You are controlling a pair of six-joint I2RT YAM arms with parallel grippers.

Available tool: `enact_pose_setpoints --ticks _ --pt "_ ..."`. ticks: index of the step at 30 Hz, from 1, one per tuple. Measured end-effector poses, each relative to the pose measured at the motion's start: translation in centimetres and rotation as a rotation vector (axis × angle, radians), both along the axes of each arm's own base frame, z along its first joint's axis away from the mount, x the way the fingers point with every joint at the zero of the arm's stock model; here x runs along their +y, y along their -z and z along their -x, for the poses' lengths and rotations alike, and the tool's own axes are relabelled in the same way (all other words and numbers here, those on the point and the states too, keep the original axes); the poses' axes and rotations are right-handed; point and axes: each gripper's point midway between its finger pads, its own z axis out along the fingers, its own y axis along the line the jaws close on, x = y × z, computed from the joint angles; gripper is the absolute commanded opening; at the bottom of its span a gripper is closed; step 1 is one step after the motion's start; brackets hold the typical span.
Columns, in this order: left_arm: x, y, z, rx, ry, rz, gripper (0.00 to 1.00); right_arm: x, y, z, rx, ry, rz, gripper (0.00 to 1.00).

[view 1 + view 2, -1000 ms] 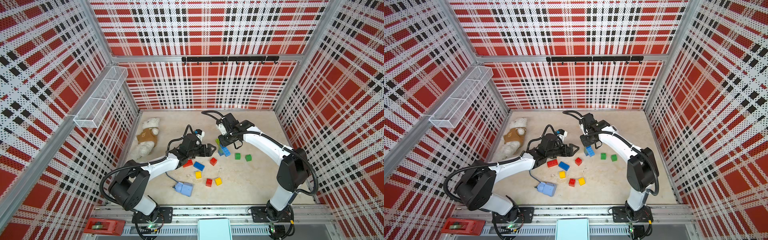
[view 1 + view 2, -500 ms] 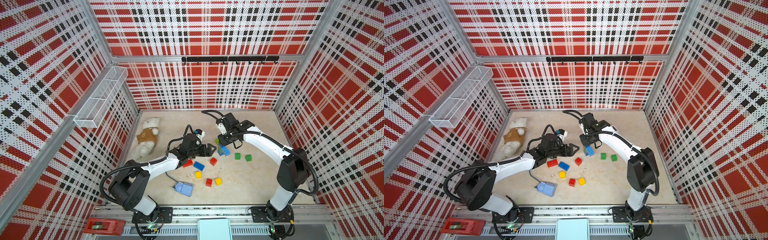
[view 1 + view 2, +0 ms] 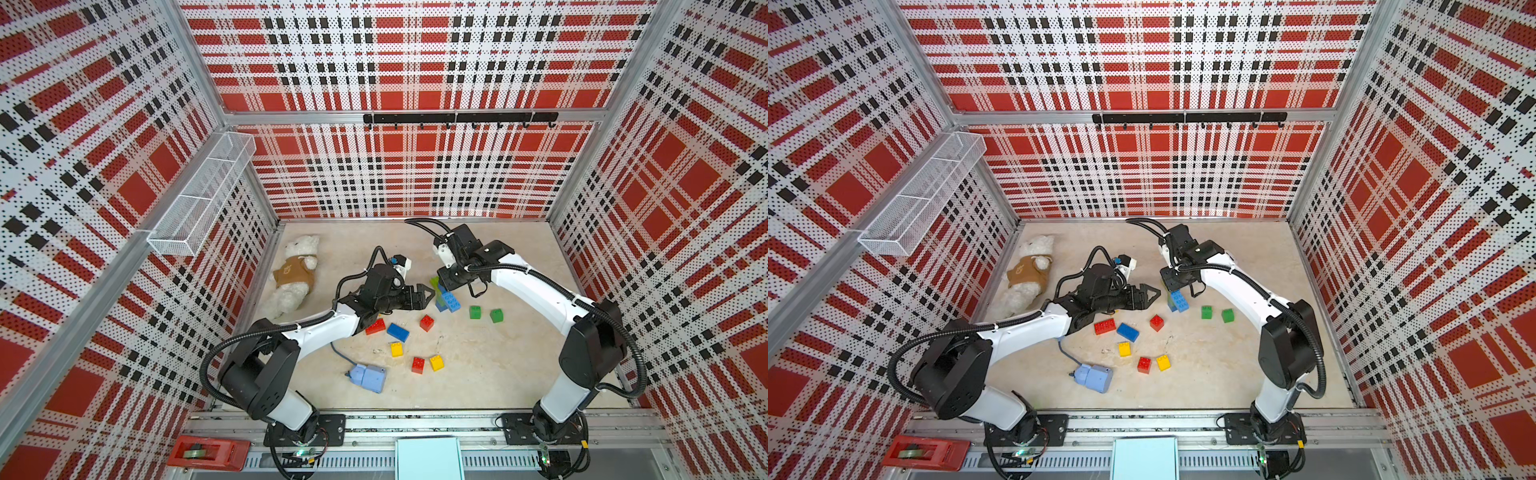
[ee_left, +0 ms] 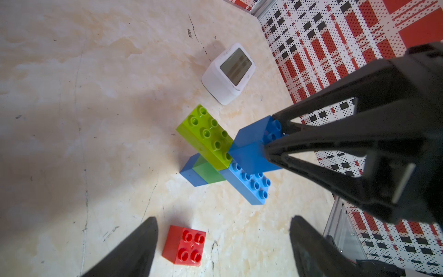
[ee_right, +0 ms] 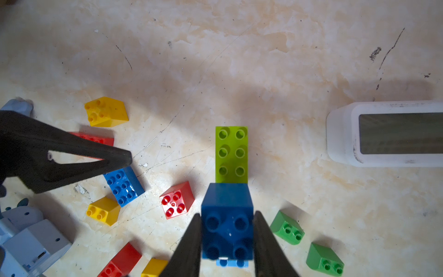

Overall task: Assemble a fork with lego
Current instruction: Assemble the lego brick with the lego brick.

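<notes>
Two fingers (image 5: 189,247) of the right gripper (image 5: 227,214) pinch a dark-blue square (image 5: 227,203) by opposite sides, studs up, so the jaws stand just as far apart as that brick is wide. The brick hangs just above a small build. It is near one end of a lime oblong (image 5: 231,153) and over part of a light-blue oblong (image 4: 249,188), whose free studded end juts out beyond it. Under the lime oblong sits a green brick (image 4: 208,171) on a mid-blue brick (image 4: 191,173), which is on the table (image 3: 498,365). The left gripper (image 4: 224,219) hovers just beside the build, pointing at it, jaws spread wide with nothing between them. A red square (image 4: 184,244) lies on the table near those jaws, touching neither finger. Farther out, loose lego is scattered toward the front: a red oblong (image 3: 375,326), a blue oblong (image 3: 398,332), yellow bricks (image 3: 397,349), and two green squares (image 3: 475,311) on the right arm's side. A white clock (image 4: 227,74) stands just past the lime oblong's far end. A pale-blue box (image 3: 368,377) with a cord lies near the front edge, and a bear (image 3: 293,274) lies by the left wall.
</notes>
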Motion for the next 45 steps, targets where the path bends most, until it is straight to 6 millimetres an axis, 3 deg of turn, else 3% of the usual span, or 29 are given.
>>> enact_pose_setpoints --ticks 16,25,45 --pt "-0.6 0.9 0.3 0.016 0.015 -0.013 0.88 -0.2 0.5 0.2 0.012 -0.003 0.007 0.28" --pt "-1.4 -0.2 0.0 -0.013 0.031 -0.014 0.88 -0.3 0.8 0.1 0.016 0.0 0.018 0.27" --pt "-1.3 0.2 0.0 -0.004 0.031 -0.026 0.88 -0.3 1.7 -0.1 0.025 -0.042 0.035 0.27"
